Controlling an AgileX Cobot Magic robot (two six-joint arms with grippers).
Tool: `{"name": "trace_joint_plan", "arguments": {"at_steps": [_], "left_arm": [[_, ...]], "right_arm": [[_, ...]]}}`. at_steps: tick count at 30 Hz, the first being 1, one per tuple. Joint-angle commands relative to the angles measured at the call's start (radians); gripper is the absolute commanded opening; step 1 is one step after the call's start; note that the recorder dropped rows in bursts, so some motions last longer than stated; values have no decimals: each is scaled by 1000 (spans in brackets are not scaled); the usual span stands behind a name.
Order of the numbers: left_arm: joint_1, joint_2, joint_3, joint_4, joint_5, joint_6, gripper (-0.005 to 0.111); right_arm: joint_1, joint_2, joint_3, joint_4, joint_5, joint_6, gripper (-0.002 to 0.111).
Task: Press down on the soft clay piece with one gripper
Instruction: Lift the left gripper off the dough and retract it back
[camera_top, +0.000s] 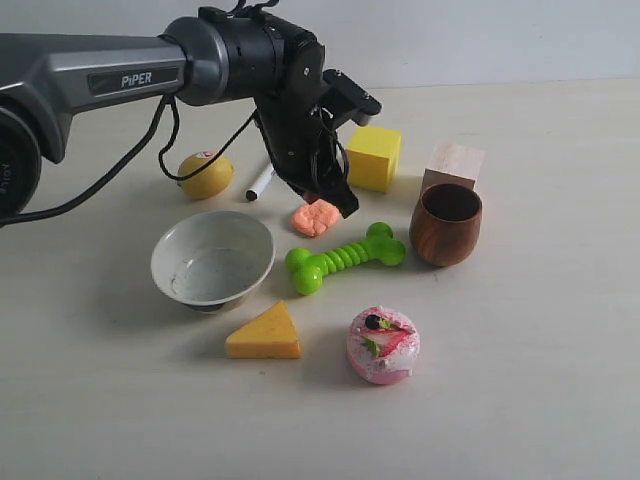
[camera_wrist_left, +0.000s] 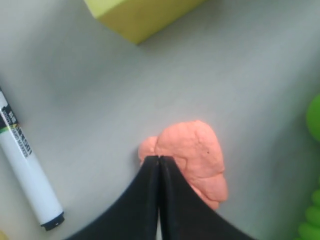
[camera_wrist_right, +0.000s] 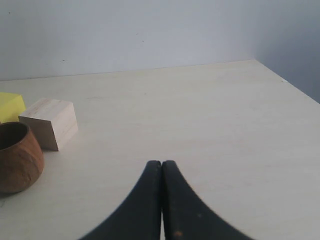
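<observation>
The soft clay piece (camera_top: 315, 218), a lumpy salmon-orange blob, lies on the table between the yellow block and the green bone toy. My left gripper (camera_top: 346, 207) is shut, jaws pressed together with nothing between them, and its tip is at the clay's upper edge. In the left wrist view the closed gripper (camera_wrist_left: 159, 158) covers part of the clay (camera_wrist_left: 197, 157); whether it touches is unclear. My right gripper (camera_wrist_right: 161, 163) is shut and hangs over bare table, away from the clay. It does not show in the exterior view.
Around the clay: a yellow block (camera_top: 374, 156), white marker (camera_top: 260, 182), lemon (camera_top: 205, 174), white bowl (camera_top: 212, 259), green bone toy (camera_top: 345, 257), wooden cup (camera_top: 446, 223), wood block (camera_top: 453, 164), cheese wedge (camera_top: 265, 335) and pink cake puck (camera_top: 383, 344).
</observation>
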Motion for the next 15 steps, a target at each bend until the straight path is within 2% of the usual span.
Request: {"name": "trace_joint_plan", "arguments": {"at_steps": [1,7,15], "left_arm": [[-1,-33,5,3,0,-75,0],[-1,-131,38,3,0,-101,0],[1,-418,367,0,-207,-128,0]], "right_arm": [[2,-6,5,3,-7,-1,0],[2,-6,5,3,-7,-1,0],[2,-6,5,3,-7,-1,0]]}}
